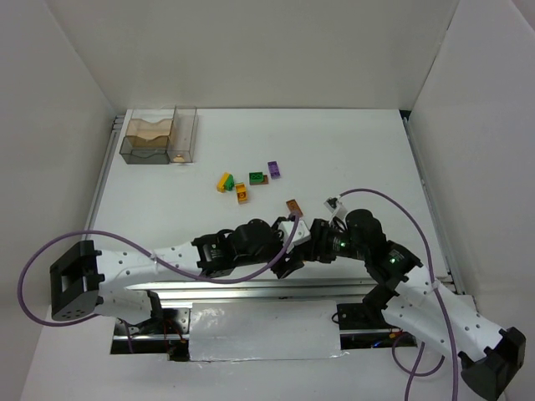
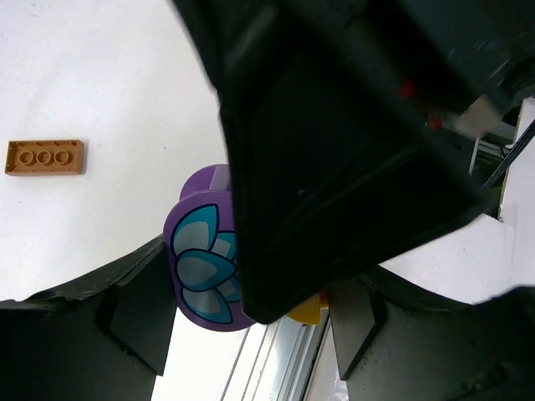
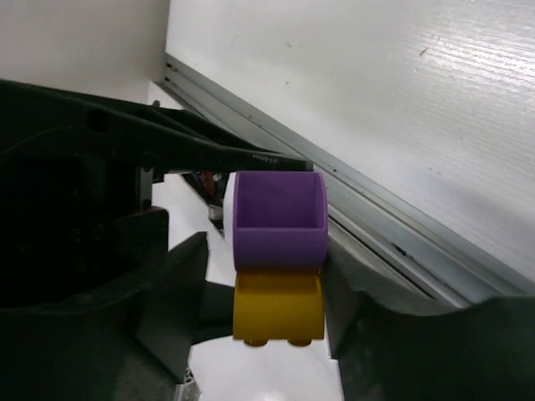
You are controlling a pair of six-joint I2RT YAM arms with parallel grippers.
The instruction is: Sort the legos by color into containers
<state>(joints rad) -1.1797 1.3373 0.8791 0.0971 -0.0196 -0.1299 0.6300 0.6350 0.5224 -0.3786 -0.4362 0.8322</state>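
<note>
Right wrist view: a purple piece [image 3: 280,221] is stacked on a yellow brick [image 3: 278,305]. Both sit between the fingers of the right gripper [image 3: 267,301], close to the worktop's near edge by the metal rail [image 3: 401,242].
Right gripper: its jaws are narrow about the stack. I cannot tell whether the pads press it.
Left gripper [image 2: 247,317]: about three-quarters open, holding the purple piece. The right gripper's black body hides one side of the grip.
Purple piece: glossy plastic with a rounded outline. One face has a blue petal print, and the other side is a hollow box.
Yellow brick: smooth, blocky plastic with small bumps along its lower edge.
Tan plate [image 2: 44,157]: thin and flat with a row of round studs. It lies alone on the worktop [image 1: 351,150], just beyond the grippers.
Loose legos [image 1: 242,185]: a yellow, green, orange and purple cluster mid-worktop.
Containers [image 1: 159,138]: in the far left corner, two joined bins of smoky clear plastic. The wider one holds a tan wavy insert [image 1: 149,134].
Worktop: matte white.
</note>
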